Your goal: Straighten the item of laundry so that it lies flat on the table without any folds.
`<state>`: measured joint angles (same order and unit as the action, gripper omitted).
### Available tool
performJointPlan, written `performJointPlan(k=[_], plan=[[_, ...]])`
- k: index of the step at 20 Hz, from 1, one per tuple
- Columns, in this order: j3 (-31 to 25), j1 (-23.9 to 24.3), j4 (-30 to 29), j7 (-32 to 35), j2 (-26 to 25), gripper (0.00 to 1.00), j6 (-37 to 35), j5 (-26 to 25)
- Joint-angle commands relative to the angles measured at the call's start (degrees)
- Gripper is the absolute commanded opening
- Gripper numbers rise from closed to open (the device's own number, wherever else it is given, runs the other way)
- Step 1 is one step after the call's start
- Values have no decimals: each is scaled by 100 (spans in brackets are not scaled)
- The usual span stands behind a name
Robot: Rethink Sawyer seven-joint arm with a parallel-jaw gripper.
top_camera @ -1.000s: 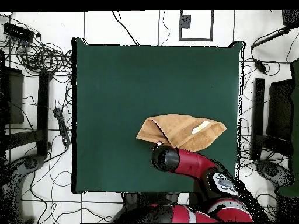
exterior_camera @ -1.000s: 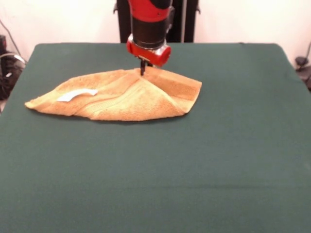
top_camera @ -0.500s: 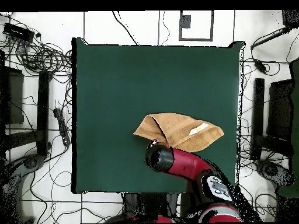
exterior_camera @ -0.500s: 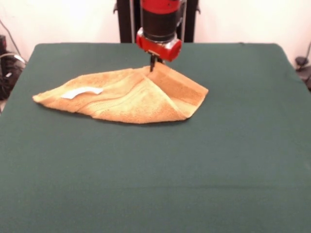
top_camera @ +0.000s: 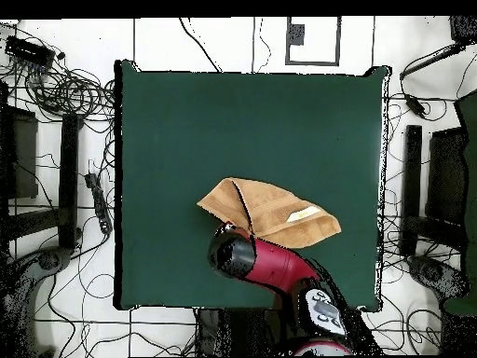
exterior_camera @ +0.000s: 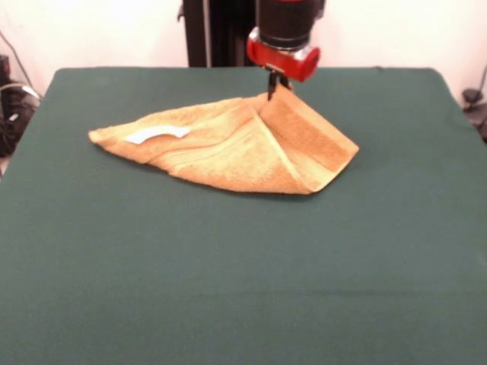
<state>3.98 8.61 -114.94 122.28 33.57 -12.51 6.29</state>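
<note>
The pincer (exterior_camera: 275, 90) was clenched on the far corner of the golden-orange hand towel (exterior_camera: 228, 148), lifting it into a peak. The towel lay folded on the far half of the green desk (exterior_camera: 228, 289), its white tag (exterior_camera: 156, 134) facing up.

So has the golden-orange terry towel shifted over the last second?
Yes. In the front view the golden-orange terry towel has slid rightward across the dark green table, dragged by the gripper pinching its raised fold.

Even, bright lighting, with a soft shadow under the towel (exterior_camera: 236, 148); slightly soft focus.
</note>
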Motion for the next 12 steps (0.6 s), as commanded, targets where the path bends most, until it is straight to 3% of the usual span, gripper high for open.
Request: performJointPlan(k=[1, 8, 9, 12], plan=[[-677, -258, -500, 1636, 62, 0, 232, 745], [-723, -210, -536, 1563, -218, 0, 590, 963], [-581, -331, -496, 1503, -236, 100, 547, 1004], [-533, -444, -628, 1881, -181, 100, 504, 1332]])
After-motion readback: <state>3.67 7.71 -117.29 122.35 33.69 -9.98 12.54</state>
